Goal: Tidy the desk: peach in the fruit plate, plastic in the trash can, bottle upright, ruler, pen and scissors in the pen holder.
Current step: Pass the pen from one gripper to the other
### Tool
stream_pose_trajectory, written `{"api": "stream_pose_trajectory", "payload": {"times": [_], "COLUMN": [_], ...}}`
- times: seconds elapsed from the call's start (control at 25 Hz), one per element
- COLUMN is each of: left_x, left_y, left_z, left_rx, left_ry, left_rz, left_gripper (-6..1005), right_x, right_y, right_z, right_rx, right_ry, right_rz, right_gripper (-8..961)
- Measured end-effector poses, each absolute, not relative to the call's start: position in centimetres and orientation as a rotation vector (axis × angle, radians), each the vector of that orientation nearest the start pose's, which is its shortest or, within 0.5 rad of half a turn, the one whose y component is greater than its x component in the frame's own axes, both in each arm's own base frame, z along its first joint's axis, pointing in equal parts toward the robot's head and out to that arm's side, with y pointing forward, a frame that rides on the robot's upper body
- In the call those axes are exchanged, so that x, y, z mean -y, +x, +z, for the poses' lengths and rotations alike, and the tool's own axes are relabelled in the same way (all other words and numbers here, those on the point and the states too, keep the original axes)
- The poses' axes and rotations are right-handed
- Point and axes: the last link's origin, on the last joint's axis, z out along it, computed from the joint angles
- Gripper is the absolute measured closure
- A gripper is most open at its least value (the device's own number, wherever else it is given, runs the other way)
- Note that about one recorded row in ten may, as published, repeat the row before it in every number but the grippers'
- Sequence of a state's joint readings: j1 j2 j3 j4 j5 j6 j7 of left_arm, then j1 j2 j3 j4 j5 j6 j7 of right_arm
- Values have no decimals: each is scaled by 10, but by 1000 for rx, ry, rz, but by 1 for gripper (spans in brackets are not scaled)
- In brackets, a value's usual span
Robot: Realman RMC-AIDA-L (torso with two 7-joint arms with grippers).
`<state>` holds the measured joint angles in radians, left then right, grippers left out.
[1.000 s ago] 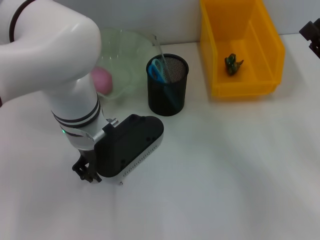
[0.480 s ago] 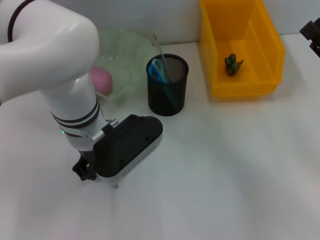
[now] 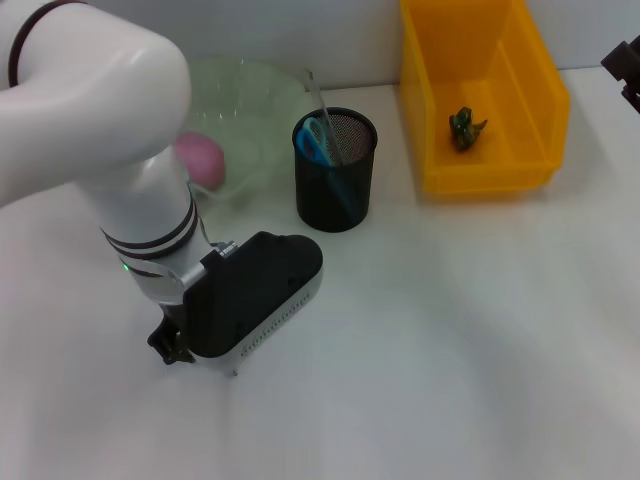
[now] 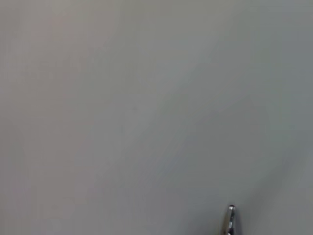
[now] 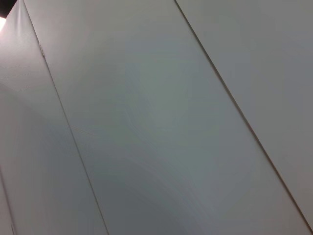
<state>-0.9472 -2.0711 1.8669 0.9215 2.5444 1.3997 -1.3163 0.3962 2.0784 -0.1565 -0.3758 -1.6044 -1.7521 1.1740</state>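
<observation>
My left gripper points down at the white table in front of the pen holder, its black body hiding what is under it. A thin metal tip sticks out below it; it also shows in the left wrist view. It belongs to the pen. The pink peach lies in the green glass plate. The black mesh pen holder holds blue scissors and a clear ruler. A green plastic scrap lies in the yellow bin. The bottle is out of view. My right gripper is parked at the far right edge.
The white table stretches in front and to the right of my left arm. The plate, pen holder and bin stand in a row along the back. The right wrist view shows only pale wall panels.
My left gripper has shifted slightly left over the table. The metal tip under it moved with it. The right arm has not moved.
</observation>
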Motion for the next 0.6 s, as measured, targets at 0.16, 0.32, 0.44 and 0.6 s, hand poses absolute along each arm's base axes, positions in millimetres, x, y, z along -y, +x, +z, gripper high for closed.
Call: {"api": "stream_pose_trajectory", "payload": {"times": [0.16,0.32,0.44,0.6], "left_x": [-358,-359,-361,-364], "left_y": [-150,-148,-144,-132], "left_z": [-91,-89,-83,-64], "left_rx": [-1464,-1445,-1383,-1251], "left_ry": [-2844,-2860,-2883,-2948], "left_rz": [1163,1127,1075,927], "left_gripper": [800,842,868,866], "right_x": [-290,-289,-289,-287], "right_y": [306,306,306,307], "right_z": [67,67,67,68], "right_rx": [-653,-651,-652,-651], "right_ry": [-1841,-1842,-1842,-1842], "right_rz": [1426,1428,1429,1431], "right_gripper": [427,427,427,427]}}
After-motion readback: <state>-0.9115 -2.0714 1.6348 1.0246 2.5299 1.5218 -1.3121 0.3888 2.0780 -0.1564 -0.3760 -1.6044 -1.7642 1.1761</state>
